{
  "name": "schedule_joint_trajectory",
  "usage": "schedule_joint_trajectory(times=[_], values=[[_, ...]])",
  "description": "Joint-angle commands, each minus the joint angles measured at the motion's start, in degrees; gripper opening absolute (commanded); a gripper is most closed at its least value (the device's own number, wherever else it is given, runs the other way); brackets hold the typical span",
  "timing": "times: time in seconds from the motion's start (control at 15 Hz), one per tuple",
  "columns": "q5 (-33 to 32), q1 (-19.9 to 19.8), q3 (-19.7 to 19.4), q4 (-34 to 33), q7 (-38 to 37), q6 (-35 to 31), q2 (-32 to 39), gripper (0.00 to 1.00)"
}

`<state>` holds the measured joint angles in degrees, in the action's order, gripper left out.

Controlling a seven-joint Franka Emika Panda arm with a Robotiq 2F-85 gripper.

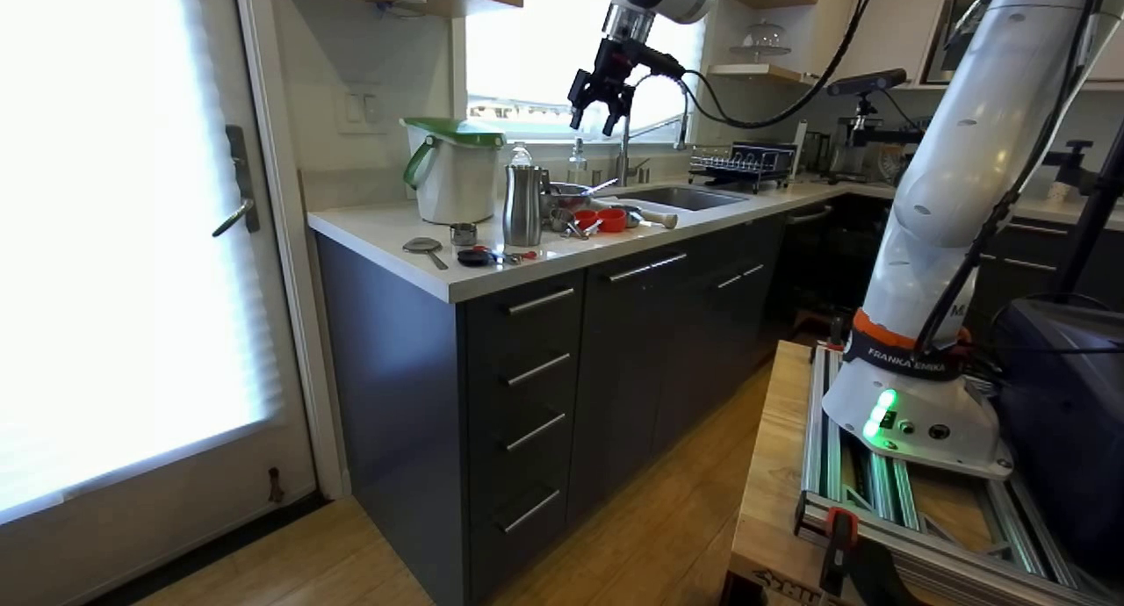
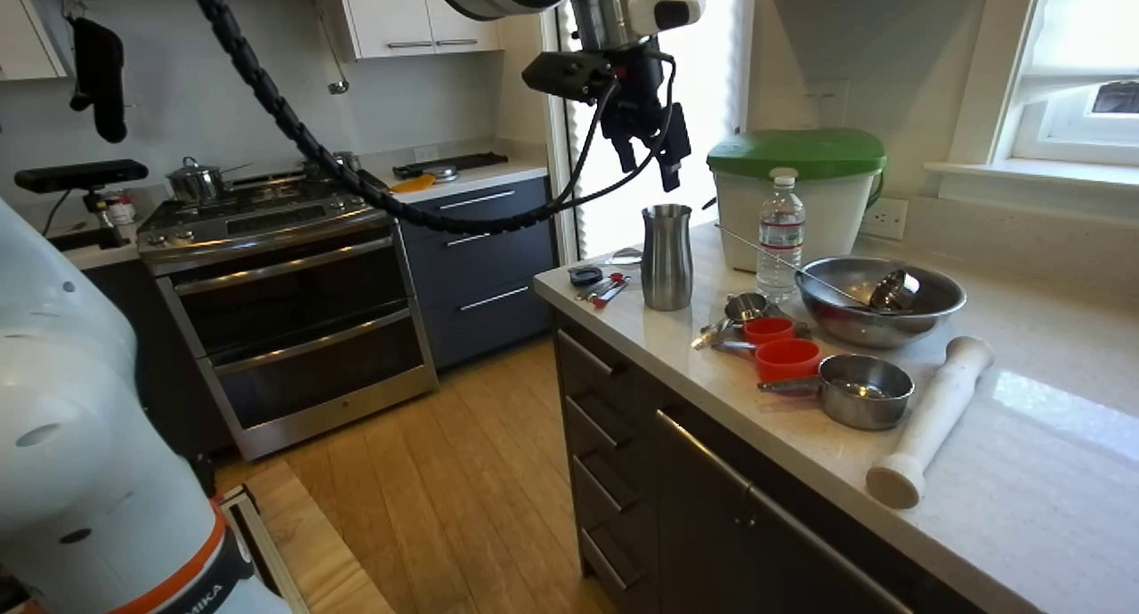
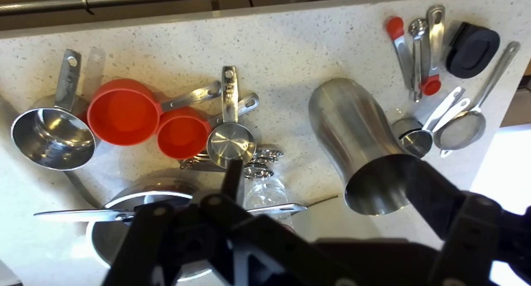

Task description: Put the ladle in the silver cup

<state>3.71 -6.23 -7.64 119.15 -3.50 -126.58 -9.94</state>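
The silver cup, a shiny metal cylinder, stands upright on the counter in both exterior views (image 1: pixel 523 206) (image 2: pixel 667 258) and in the wrist view (image 3: pixel 352 120), its mouth uncovered. The ladle (image 2: pixel 892 291) rests with its bowl end inside a steel mixing bowl. Its thin handle leans over the rim towards the cup, and the handle also shows in the wrist view (image 3: pixel 278 209), where the gripper hides part of it. My gripper (image 2: pixel 650 176) is open and empty, well above the counter, also seen in an exterior view (image 1: pixel 591 127) and in the wrist view (image 3: pixel 325 165).
The mixing bowl (image 2: pixel 850 327) stands beside a water bottle (image 2: pixel 781 280) and a green-lidded white bin (image 1: pixel 470 184). Red measuring cups (image 2: pixel 787 360), a steel measuring cup (image 2: pixel 863 391) and a wooden pestle (image 2: pixel 934 418) lie near. A strainer (image 3: pixel 462 130) lies beyond the cup.
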Motion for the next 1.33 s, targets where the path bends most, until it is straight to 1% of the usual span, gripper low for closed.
schedule_joint_trajectory(times=[0.0, 0.2, 0.47, 0.67, 0.8, 0.93, 1.0, 1.13, 1.2, 1.27], values=[[6.47, -0.7, -1.65, -7.03, -1.31, 7.68, 5.47, 1.0], [13.56, -2.1, -3.79, -13.16, 0.29, 15.49, 10.26, 1.0], [25.03, -5.5, -5.59, -20.38, 2.64, 25.15, 16.79, 1.0], [33.25, -8.66, -5.97, -23.45, 2.03, 29.76, 21.11, 1.0], [38.45, -10.61, -6.13, -24.11, 0.94, 30.43, 23.48, 1.0], [42.75, -11.92, -6.38, -22.83, -0.7, 28.19, 24.92, 1.0], [44.91, -12.13, -6.53, -20.85, -0.66, 24.6, 24.8, 1.0], [45.89, -11.2, -6.78, -16.82, -0.37, 15.29, 22.64, 1.0], [43.84, -11.97, -6.48, -20.46, 0.58, 20.74, 24.74, 1.0], [44.38, -11.96, -6.47, -19.67, 0.57, 18.07, 24.71, 1.0]])
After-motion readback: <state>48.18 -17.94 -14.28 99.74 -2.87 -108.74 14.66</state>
